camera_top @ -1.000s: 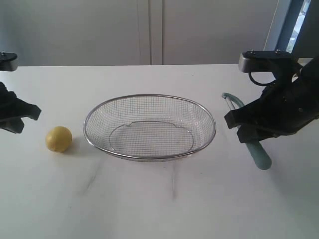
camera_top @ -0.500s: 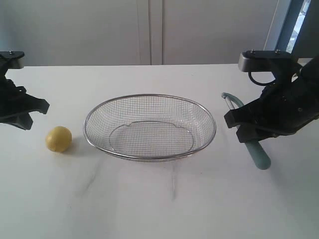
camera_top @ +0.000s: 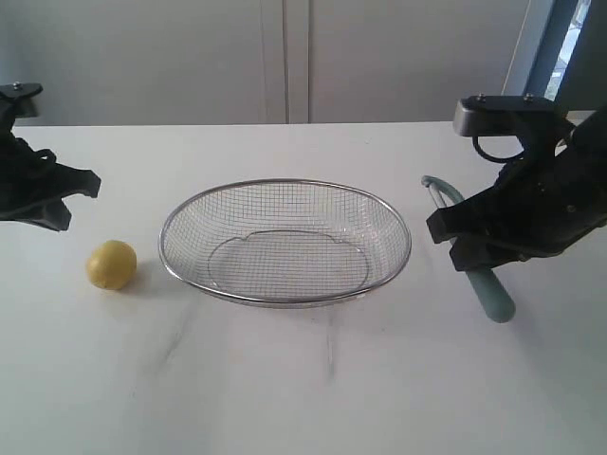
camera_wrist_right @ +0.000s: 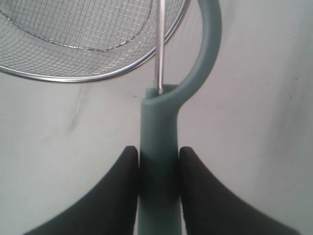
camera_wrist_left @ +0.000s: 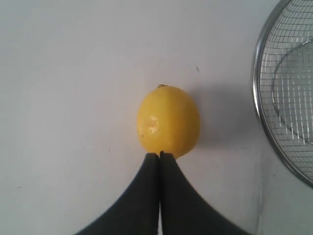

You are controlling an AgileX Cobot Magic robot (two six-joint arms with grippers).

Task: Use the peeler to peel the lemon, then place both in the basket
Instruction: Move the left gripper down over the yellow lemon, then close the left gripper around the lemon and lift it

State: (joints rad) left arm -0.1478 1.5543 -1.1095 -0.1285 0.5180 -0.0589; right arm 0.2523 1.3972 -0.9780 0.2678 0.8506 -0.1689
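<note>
Pickup stage: right gripper (camera_wrist_right: 158, 151) clamps the slim teal-handled peeler (camera_wrist_right: 159, 115); left gripper (camera_wrist_left: 160, 155) (pressed together, empty) must open for the round yellow lemon (camera_wrist_left: 168, 121).

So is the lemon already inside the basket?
No, the lemon sits on the white table outside the basket, clear of its rim on the exterior view's left.

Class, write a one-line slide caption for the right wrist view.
Right gripper closed on the peeler at its teal handle, the basket rim just beyond.
</note>
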